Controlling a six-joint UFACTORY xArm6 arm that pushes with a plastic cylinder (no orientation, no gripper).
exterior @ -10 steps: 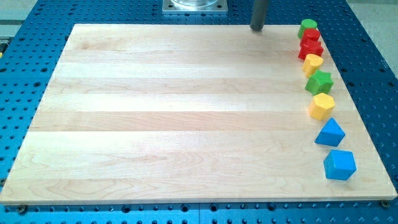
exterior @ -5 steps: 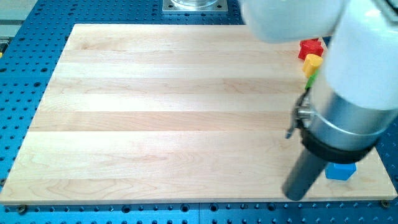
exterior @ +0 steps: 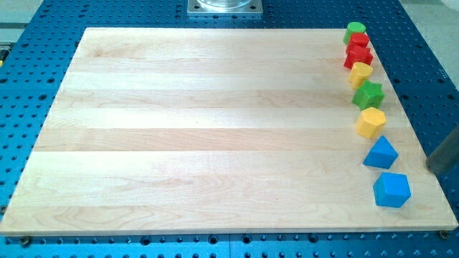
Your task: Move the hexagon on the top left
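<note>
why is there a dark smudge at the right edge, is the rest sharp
In the camera view the smudge is the rod, motion-blurred and cut by the frame, its end near the view's right of the blue blocks; my tip is hard to place exactly. The wooden board and blocks are sharp, evenly lit, with soft shadows.

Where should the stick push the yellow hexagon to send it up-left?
No hold, only a push: meet the yellow hexagon on its flat lower-right side, coming from the view's bottom right, where my tip is now.
</note>
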